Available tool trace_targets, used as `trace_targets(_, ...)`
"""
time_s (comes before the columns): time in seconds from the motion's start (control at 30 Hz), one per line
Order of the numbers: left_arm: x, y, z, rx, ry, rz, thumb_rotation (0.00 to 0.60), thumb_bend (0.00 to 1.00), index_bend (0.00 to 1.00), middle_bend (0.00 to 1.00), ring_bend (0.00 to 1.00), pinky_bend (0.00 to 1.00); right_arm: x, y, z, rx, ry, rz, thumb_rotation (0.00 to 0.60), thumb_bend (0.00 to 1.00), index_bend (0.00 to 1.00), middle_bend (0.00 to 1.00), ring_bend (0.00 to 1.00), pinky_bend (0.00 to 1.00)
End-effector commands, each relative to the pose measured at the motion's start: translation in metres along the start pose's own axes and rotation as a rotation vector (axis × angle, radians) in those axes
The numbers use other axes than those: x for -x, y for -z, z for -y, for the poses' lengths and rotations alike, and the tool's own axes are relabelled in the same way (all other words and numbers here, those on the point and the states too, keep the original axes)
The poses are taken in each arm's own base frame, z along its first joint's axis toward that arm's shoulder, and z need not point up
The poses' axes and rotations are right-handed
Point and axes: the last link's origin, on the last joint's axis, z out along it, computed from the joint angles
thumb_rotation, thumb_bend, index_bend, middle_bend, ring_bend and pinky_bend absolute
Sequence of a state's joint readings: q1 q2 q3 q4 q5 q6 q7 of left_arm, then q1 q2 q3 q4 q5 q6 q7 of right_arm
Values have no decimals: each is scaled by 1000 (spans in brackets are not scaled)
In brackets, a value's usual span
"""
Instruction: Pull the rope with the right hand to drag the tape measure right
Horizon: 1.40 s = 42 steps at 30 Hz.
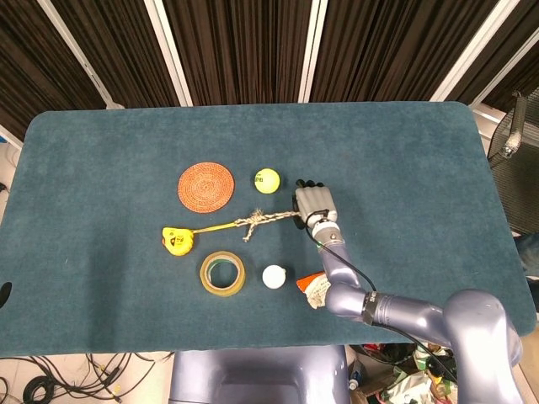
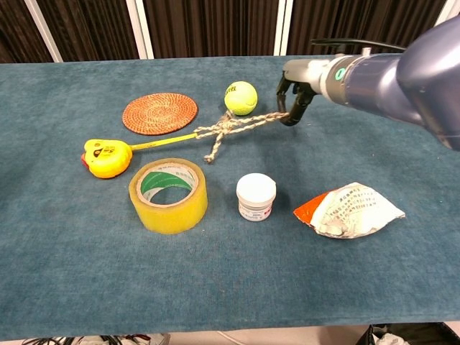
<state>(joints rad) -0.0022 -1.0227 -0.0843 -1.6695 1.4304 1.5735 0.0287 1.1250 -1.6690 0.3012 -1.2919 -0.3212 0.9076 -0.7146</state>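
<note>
Near the middle of the teal surface, my right robot hand had its fingers curled around the free end of the braided rope, clamped on it just right of the tennis ball. The rope ran leftward from my grip through a knot to the yellow tape blade, which led on to the yellow tape measure, lying on the surface left of the roll of clear packing tape and below the woven coaster.

As I judged it, the step in hand was the drag itself, and doing it well meant drawing the rope low and straight to the right, parallel with the surface, so the line stayed taut and the tape measure slid rather than tipped. A steady pull seemed wiser than a jerk, since the blade might only have extended from its case instead of moving the case. I also reckoned on keeping the rope clear of the tennis ball, which sat just beside it and would roll at a touch.

My fingers were closed tight, with no gap I could make out. Of my left robot hand, only a black fingertip appeared, at the left edge of the head view.
</note>
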Motion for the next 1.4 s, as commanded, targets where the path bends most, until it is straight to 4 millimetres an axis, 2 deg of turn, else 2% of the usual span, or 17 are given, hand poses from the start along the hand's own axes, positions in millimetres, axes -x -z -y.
trace_targets(0.03,0,0,0,-1,-2,0,600,306,85,0,0,0,-2,0,-10,13,-7,-2,600,502,728,114,130,167)
trace_targets(0.27,1,1,-1,-1,-5,-1,600,306,85,0,0,0,-13,5,-45,59,-13,-17,600,501,730,114,130,167)
trace_targets(0.37,1,1,0,-4,-7,-2,600,306,85,0,0,0,-18,13,-71,84,-6,-28,600,502,730,114,130,167)
trace_targets(0.43,0,1,-1,-3,-6,-5,600,306,85,0,0,0,-26,20,-99,135,-6,-46,600,502,730,114,129,167)
trace_targets(0.57,1,2,-1,-3,-10,-3,600,305,85,0,0,0,-40,34,-140,193,-14,-68,600,501,730,114,129,167)
trace_targets(0.67,1,1,-1,-4,-11,-5,600,305,85,0,0,0,-47,42,-165,235,-8,-81,600,501,731,114,129,167)
trace_targets(0.9,1,2,-1,-5,-16,-5,600,306,85,0,0,0,-58,54,-205,310,-27,-107,600,501,730,114,129,168)
trace_targets(1.03,2,2,-1,-7,-20,-5,600,306,85,0,0,0,-66,63,-237,373,-31,-126,600,502,731,114,129,167)
trace_targets(1.07,2,2,-1,-8,-22,-6,600,306,85,0,0,0,-70,68,-255,418,-27,-139,600,502,731,114,130,167)
trace_targets(1.2,2,2,-1,-9,-25,-6,600,306,85,0,0,0,-76,75,-279,470,10,-146,600,501,731,114,129,167)
trace_targets(1.4,2,2,-1,-10,-29,-5,600,306,85,0,0,0,-86,81,-297,522,23,-169,600,501,730,114,129,168)
